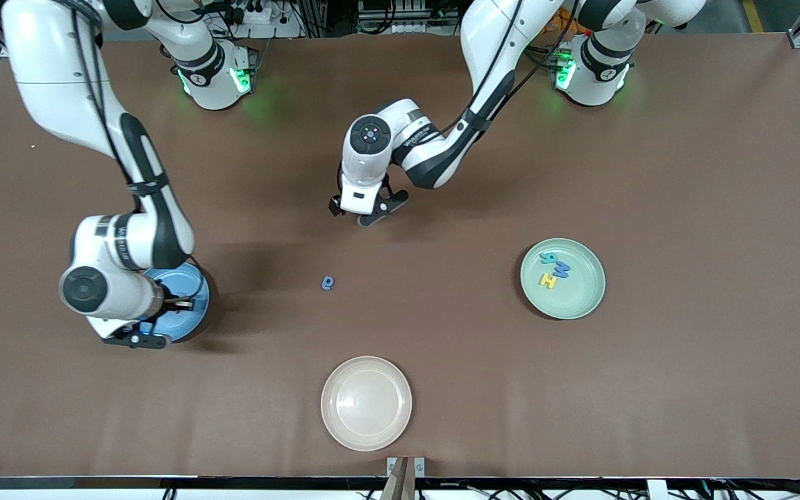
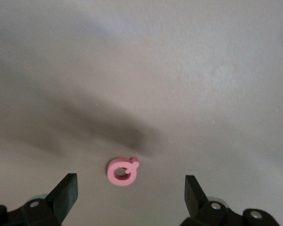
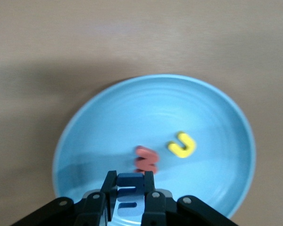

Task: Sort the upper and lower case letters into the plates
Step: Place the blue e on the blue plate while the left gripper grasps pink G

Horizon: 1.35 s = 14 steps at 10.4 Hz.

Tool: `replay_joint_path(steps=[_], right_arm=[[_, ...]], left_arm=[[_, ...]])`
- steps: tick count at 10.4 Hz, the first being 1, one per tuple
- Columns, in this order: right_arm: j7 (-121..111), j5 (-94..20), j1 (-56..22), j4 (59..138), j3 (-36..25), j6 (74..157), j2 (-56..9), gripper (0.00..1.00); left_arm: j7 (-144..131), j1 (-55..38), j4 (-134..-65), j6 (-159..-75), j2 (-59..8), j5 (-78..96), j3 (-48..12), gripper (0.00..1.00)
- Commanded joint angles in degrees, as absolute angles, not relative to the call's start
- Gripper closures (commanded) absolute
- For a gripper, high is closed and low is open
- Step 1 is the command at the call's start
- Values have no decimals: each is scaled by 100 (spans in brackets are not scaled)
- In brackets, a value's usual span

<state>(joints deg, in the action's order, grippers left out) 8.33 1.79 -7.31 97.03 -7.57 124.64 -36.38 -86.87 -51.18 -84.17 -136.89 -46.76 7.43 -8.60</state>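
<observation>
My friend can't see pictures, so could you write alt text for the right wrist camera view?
The right gripper, opening around a dark blue foam letter, hangs over a sky blue plate on the brown table. A red letter and a yellow letter lie in the plate.

We've got a brown table (image 1: 685, 173) with three plates sitting on it: a sky blue plate (image 1: 195, 281) at the frame's left side, a mint green plate (image 1: 580, 295) right of center, and a cream-white plate (image 1: 366, 403) at bottom center. Loose on the tabletop mid-frame there's a small blue letter (image 1: 328, 282), plus a pink ring-shaped letter (image 2: 122, 171) higher up.
</observation>
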Motion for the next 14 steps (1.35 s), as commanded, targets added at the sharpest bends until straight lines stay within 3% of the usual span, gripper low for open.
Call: replay_joint_path(steps=[1,7,14], right_arm=[[774,246,-642,9976,-659,12490,-3375,0],[1098,-418,-948,9870,-624,12620,-3445,0],[1668,-729,-1238,9756,-633,12683,-3472,0]], left_arm=[[-8579,-5273,-8183,-13966,-5123,302,-782,0],[-8481,-5326,-8191,-13948,-5229,211,-791,0],[-9281,-5361,-8174,-13896,-5282,378,-800,25]])
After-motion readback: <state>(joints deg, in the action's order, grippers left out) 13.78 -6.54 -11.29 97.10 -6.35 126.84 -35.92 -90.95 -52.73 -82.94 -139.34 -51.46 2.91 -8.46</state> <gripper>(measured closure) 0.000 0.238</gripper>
